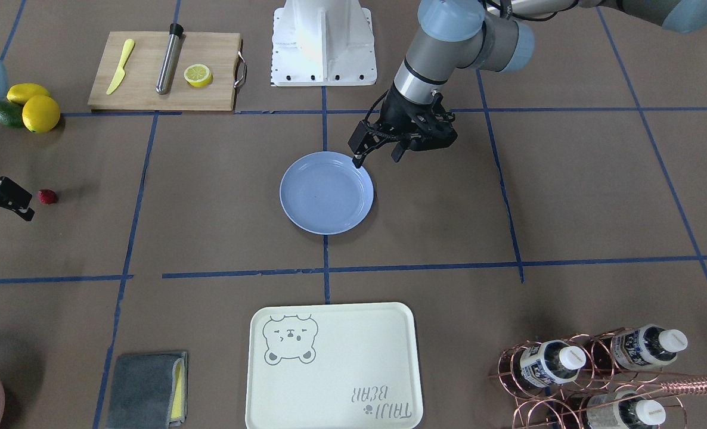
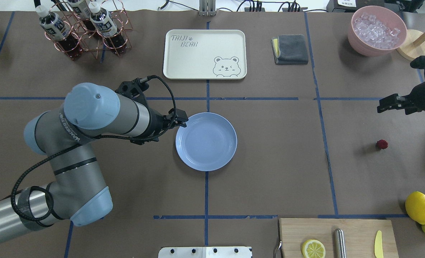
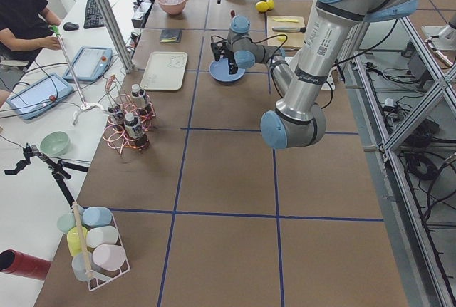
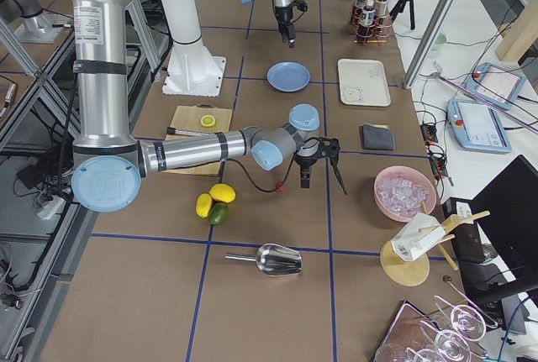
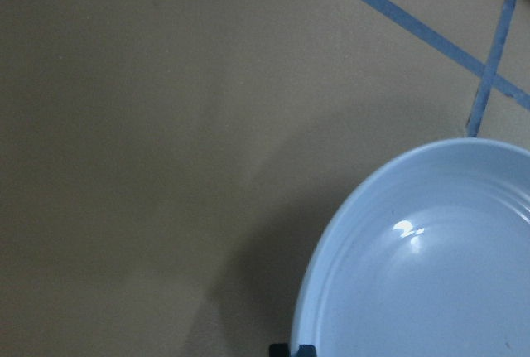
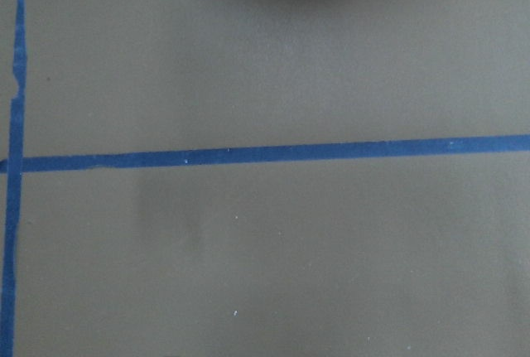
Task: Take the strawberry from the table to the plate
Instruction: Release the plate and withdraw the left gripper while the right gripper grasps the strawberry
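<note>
The strawberry (image 1: 47,196) (image 2: 382,144) (image 4: 283,186) is a small dark-red berry lying on the brown table (image 1: 568,196), far from the plate. My right gripper (image 1: 28,205) (image 4: 322,182) hovers close beside the berry, open, with nothing between its fingers. The pale blue plate (image 1: 326,193) (image 2: 206,141) (image 5: 431,249) lies empty at the table's middle. Above the plate's left rim in the top view is my left gripper (image 1: 377,156) (image 2: 180,123), open, with one fingertip right over the rim. The right wrist view holds only table and blue tape.
A cutting board (image 1: 145,89) with a lemon half, a yellow knife and a metal cylinder lies near the robot base. Lemons and a green fruit (image 1: 28,107) sit close to the strawberry. Across the table lie the bear tray (image 1: 332,363), a grey cloth (image 1: 148,387), a bottle rack (image 1: 592,369) and an ice bowl (image 2: 377,30).
</note>
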